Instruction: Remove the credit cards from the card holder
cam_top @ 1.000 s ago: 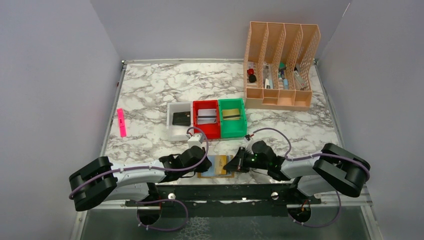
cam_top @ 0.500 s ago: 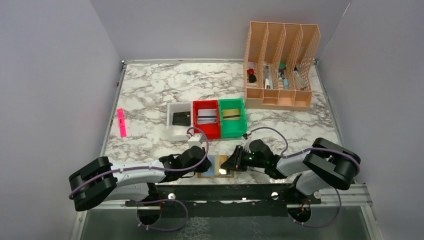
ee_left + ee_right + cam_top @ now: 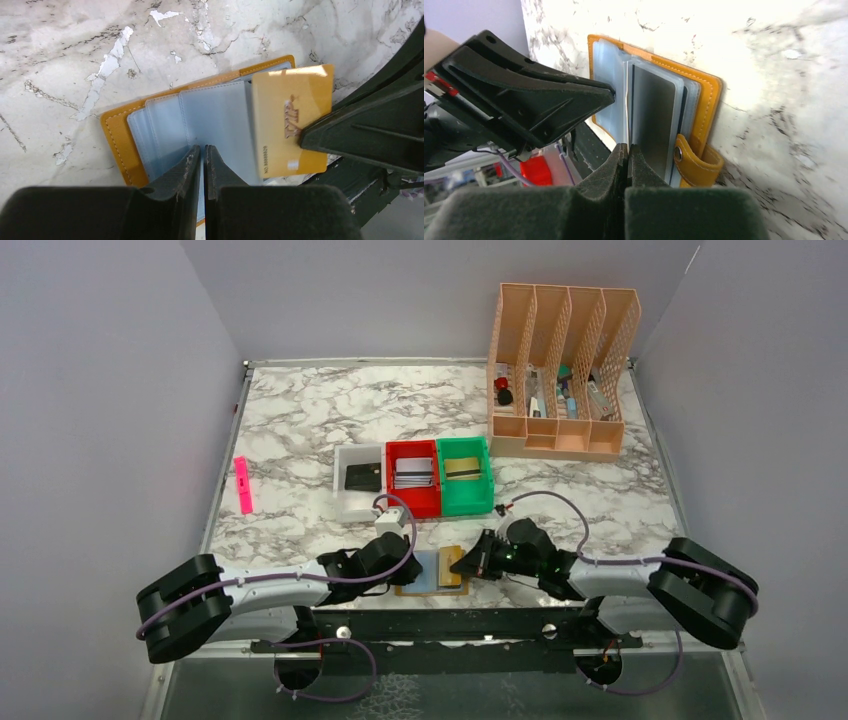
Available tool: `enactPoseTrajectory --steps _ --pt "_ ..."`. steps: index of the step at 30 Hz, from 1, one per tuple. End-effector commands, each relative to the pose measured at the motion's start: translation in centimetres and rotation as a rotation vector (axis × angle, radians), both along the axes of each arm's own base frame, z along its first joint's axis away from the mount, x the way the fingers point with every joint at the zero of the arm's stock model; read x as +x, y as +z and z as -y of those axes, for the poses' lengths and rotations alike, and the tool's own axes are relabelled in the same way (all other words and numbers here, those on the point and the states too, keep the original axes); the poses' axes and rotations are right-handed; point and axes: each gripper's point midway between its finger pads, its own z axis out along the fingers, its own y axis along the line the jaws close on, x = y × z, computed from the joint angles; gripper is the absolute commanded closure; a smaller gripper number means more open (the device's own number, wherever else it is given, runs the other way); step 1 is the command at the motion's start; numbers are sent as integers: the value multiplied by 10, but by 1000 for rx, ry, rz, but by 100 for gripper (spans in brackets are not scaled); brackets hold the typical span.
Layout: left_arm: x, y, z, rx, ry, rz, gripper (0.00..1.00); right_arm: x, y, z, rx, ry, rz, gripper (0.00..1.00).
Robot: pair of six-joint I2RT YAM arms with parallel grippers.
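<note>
The tan card holder (image 3: 420,590) lies open at the near table edge, pale blue sleeves up (image 3: 117,145). A gold credit card (image 3: 287,105) sticks out of a sleeve to the right, also in the top view (image 3: 450,568). My right gripper (image 3: 626,147) is shut on that card's outer end, seen edge-on there; its fingers (image 3: 350,137) show in the left wrist view. My left gripper (image 3: 202,150) is shut, tips pressing on a blue sleeve, nothing visibly between them. A grey card (image 3: 654,115) sits in a sleeve beside the snap tab (image 3: 691,162).
Behind the holder stand a white bin (image 3: 345,502), a red bin (image 3: 413,505) and a green bin (image 3: 465,505), each holding cards. A peach desk organiser (image 3: 560,440) is at the back right. A pink object (image 3: 243,485) lies at the left. A black rail (image 3: 450,620) runs along the near edge.
My right gripper stayed shut, rose a little and drew back slightly right. The gold card now sticks farther out. The left gripper stayed put.
</note>
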Motion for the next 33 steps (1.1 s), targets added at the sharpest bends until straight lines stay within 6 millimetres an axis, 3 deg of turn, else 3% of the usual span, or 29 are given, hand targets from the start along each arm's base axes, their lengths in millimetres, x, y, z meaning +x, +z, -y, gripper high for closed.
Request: enactPoseTrajectory --steps 1,6,15,18,21,27,31,33 --pt "-11 -25 -28 129 -2 -33 88 11 -9 29 -140 -78 67 99" --pt "-6 -14 -27 115 12 -4 77 30 20 50 -234 -133 220 99" --pt "27 37 -36 187 79 158 32 89 107 87 -366 -320 679 99" --pt "37 49 -45 218 113 194 24 110 131 82 -437 -298 851 99" --pt "40 56 -50 221 128 211 19 128 144 62 -534 -176 1037 99" --pt "34 46 -56 200 137 176 18 168 144 29 -809 75 1320 99" --pt "27 40 -58 161 146 147 18 188 130 23 -982 181 1375 99" --pt "24 38 -60 143 152 142 18 194 112 21 -1076 288 1377 99"
